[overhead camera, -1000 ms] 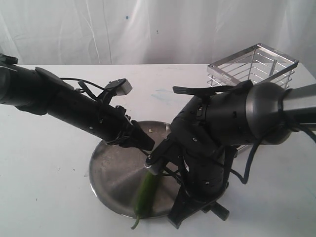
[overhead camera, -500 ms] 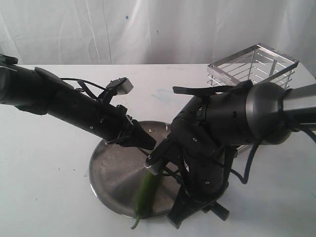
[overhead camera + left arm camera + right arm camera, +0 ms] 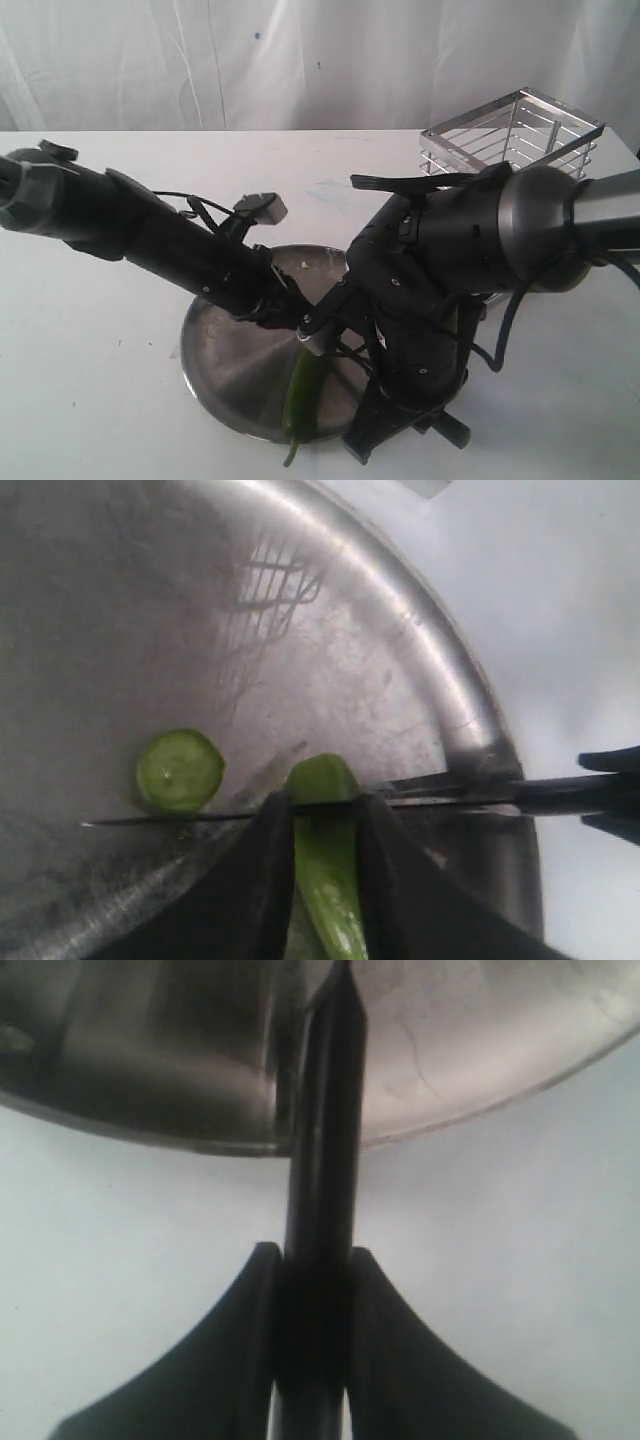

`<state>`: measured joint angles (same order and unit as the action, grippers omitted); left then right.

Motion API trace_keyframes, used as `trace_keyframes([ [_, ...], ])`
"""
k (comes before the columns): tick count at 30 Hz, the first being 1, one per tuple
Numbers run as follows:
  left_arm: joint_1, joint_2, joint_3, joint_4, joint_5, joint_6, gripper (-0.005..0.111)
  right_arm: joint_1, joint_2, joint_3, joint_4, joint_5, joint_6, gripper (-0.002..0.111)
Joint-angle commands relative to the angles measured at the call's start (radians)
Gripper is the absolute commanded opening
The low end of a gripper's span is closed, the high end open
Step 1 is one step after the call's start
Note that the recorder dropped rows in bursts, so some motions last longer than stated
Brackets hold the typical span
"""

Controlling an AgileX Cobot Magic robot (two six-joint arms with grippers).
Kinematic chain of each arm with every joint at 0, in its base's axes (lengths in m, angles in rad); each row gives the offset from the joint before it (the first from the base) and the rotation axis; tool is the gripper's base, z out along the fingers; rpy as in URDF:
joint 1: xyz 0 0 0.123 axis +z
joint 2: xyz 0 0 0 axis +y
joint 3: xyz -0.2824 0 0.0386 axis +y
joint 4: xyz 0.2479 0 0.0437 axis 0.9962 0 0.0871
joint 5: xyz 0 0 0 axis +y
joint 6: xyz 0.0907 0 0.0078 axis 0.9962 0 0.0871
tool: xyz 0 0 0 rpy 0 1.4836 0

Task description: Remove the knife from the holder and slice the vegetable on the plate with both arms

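Note:
The green chilli vegetable lies on the steel plate, and my left gripper is part open over it, one finger on each side near its cut end. The knife has its thin dark blade set across the chilli just in front of those fingertips. A round cut-off slice lies beside the blade. My right gripper is shut on the knife's black handle at the plate's rim. In the exterior view the chilli pokes out under both arms on the plate.
The wire holder stands at the back right of the white table, behind the right arm. The left arm slants in from the left over the plate. A small pale bit lies on the plate's far side.
The left arm has pushed further right and towards the plate's near side, and the chilli has shifted slightly with it. The right arm has barely moved.

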<state>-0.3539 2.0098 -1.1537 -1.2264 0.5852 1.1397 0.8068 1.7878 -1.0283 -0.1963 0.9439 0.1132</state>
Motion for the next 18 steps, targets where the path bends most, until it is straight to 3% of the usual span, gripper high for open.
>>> trace_keyframes([
  [1,-0.020,0.066,0.007,-0.006,-0.019,0.013,0.029,0.001,-0.001,-0.007,-0.004,0.004,-0.005,0.000],
  [18,0.063,-0.119,0.007,0.032,0.028,0.008,0.029,0.001,-0.001,-0.007,0.001,0.046,-0.030,0.000],
])
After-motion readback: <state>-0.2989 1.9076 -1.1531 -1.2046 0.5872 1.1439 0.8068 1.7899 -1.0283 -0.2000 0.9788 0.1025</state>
